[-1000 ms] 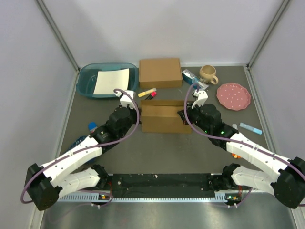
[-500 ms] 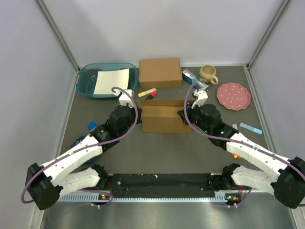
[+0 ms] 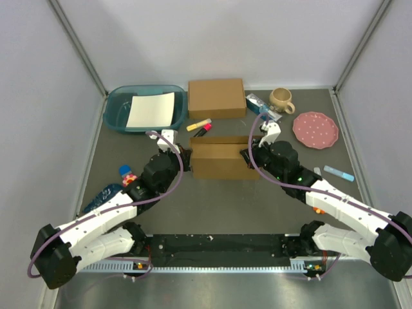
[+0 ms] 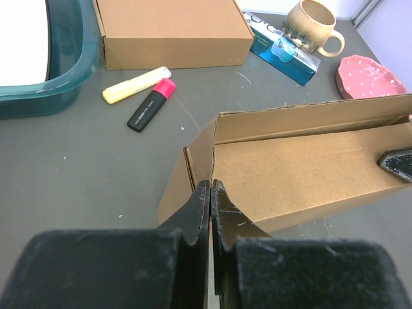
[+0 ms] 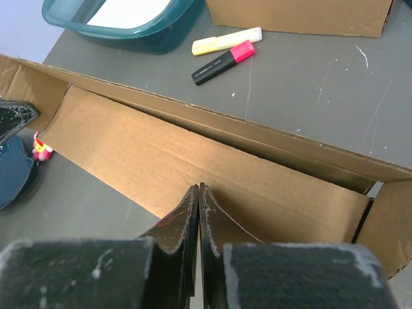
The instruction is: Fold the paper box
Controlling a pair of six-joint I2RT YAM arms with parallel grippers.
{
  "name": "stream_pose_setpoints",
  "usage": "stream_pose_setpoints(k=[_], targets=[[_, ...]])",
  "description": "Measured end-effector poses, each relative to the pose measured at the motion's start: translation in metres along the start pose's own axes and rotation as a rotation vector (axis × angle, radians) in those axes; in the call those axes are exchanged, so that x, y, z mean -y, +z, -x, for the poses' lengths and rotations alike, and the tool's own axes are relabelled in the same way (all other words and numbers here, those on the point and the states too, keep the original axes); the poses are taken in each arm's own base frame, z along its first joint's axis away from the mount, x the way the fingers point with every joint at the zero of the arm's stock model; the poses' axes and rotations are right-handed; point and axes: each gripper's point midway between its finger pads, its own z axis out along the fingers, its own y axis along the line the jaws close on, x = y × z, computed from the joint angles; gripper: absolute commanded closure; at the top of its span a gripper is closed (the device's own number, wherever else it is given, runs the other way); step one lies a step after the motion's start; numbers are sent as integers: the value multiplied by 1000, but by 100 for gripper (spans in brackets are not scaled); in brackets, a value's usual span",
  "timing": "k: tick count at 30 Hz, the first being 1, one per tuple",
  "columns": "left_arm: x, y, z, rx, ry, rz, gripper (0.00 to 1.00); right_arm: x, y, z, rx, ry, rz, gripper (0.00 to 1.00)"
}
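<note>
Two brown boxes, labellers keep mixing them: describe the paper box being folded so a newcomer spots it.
From the teal tub at the far left of the table, the closed cardboard box sits just right. The paper box lies nearer the arms, mid-table, between the left gripper and right gripper. Unlike its closed neighbour, it is open-topped, inside showing.

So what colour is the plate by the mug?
The plate is pink with little white dots. The top camera shows it best.

Brown cardboard paper box [image 3: 219, 161] at desk [image 3: 219, 206] centre, left tool [image 4: 210, 193] at its left end, right tool [image 5: 198, 193] at its right. Behind it a closed brown cardboard box [image 3: 216, 98], teal plastic tub [image 3: 113, 109] rear-left.
</note>
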Motion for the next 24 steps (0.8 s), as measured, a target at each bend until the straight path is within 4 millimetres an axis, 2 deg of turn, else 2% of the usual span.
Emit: stream_pose_setpoints(k=[24], targets=[[-8,-1,5,60,156,10,100,-4,1,-1,8,-1,18,100]])
